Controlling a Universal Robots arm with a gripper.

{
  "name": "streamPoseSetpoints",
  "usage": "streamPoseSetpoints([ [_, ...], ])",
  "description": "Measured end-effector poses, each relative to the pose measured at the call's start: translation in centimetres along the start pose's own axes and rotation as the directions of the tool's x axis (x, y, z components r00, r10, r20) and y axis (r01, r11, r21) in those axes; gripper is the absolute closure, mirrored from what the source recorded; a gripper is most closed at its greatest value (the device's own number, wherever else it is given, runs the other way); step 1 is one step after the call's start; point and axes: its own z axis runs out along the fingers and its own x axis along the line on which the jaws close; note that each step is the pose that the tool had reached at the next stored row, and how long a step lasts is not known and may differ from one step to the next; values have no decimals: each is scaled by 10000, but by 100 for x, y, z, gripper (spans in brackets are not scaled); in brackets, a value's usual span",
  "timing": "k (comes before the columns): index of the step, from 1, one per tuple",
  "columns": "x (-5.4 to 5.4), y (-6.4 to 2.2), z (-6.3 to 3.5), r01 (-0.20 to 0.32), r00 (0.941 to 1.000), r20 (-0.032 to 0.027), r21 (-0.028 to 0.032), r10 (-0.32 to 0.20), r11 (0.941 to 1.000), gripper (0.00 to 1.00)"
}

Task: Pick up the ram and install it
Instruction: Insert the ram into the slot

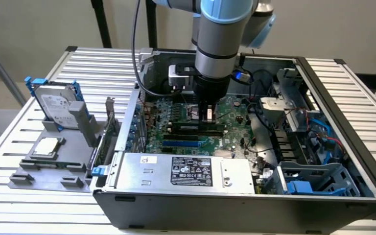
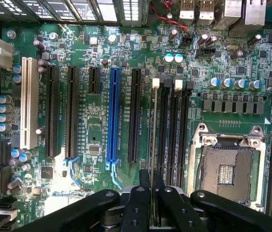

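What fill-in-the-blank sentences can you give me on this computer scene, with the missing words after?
1. The gripper holds a thin stick edge-on in its jaws: the ____.
2. One long slot on the motherboard stands out by its ____ colour.
3. The hard drive stands outside the computer case, on the exterior view's ____.
Missing words: ram; blue; left.

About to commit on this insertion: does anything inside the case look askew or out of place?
Nothing stands out. The pincer holds the ram edge-on, parallel to the black memory slots on the motherboard. The processor socket sits empty, with no damage showing.
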Motion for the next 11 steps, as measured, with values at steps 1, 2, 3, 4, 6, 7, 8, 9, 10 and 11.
streamPoseSetpoints([
  [1, -2, 0, 3, 0, 10000, -1, 0, 0, 10000, 86],
  [2, -3, 0, 7, -1, 10000, -1, 0, 1, 10000, 86],
  [3, -4, 0, 10, -1, 10000, -1, 0, 1, 10000, 86],
  [4, -5, 0, 14, -1, 10000, -1, -1, 1, 10000, 86],
  [6, -7, 0, 23, -3, 10000, -3, -1, 3, 10000, 86],
  [7, -8, 0, 27, -5, 10000, -4, -1, 5, 10000, 86],
  [8, -10, 0, 30, -7, 10000, -6, -2, 7, 10000, 86],
  [9, -12, 0, 33, -8, 10000, -7, -2, 8, 10000, 86],
  [10, -14, 0, 37, -11, 10000, -7, -2, 11, 10000, 86],
  [11, -16, 0, 40, -13, 10000, -5, -1, 13, 10000, 86],
])
